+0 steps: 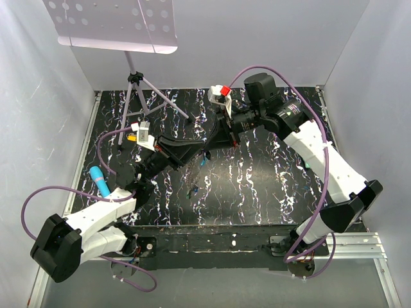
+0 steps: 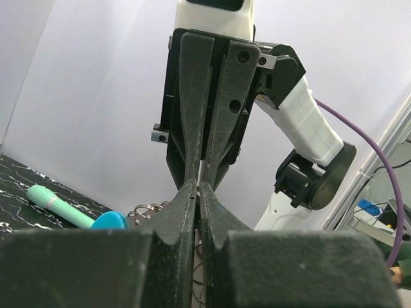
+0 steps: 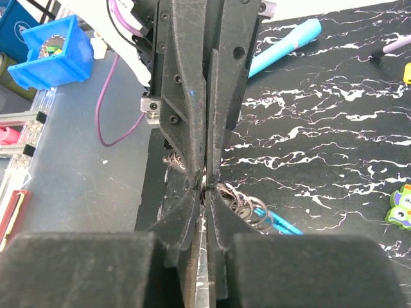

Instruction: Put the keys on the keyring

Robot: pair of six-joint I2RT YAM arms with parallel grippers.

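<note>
- The keyring [image 3: 247, 204] hangs in the air over mid-table, its grey loops bunched just beyond where my two grippers meet tip to tip.
- The left gripper [image 2: 198, 189] is pressed nearly together on the chain. The right gripper [image 3: 204, 192] looks pinched on a thin loop opposite, though the contact is too cramped for me to be sure.
- The keys [image 1: 192, 190] seem to be the small blue bits hanging below, attached to the ring.
- My worry: with both pinches so close, any pull apart could slip the chain from one grip and drop it.
- The table [image 1: 257, 186] is black with white marbling, inside white walls. A teal marker [image 1: 99, 180] lies to the left and a music stand [image 1: 138, 83] stands at the back.
</note>
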